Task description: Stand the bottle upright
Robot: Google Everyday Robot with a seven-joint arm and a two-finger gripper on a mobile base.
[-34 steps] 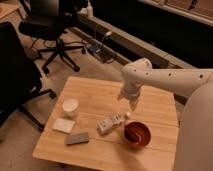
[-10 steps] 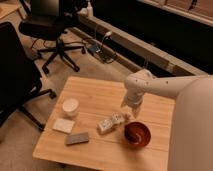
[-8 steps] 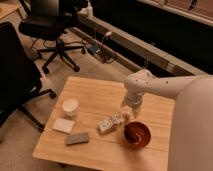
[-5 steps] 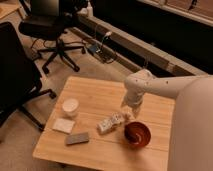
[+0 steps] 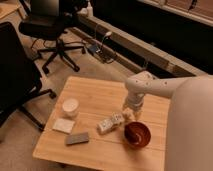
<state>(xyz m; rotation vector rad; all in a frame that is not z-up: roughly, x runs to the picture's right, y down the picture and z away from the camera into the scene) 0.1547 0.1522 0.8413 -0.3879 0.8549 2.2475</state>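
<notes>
The bottle [image 5: 110,123] lies on its side near the middle of the wooden table [image 5: 98,93], a small white thing with dark label marks, its long axis running left to right. My gripper [image 5: 128,115] hangs from the white arm [image 5: 150,87] and points down at the bottle's right end, very close to it, open. I cannot tell whether it touches the bottle.
A red bowl [image 5: 137,134] sits just right of the bottle, under the gripper's near side. A white cup [image 5: 70,106], a flat white pad [image 5: 63,125] and a grey block [image 5: 77,138] stand on the table's left. Black office chairs [image 5: 52,30] and floor cables lie beyond.
Over the last second the gripper has moved slightly lower. Since the oldest frame the arm has come down and nearer, bringing the gripper to the bottle's right end.
</notes>
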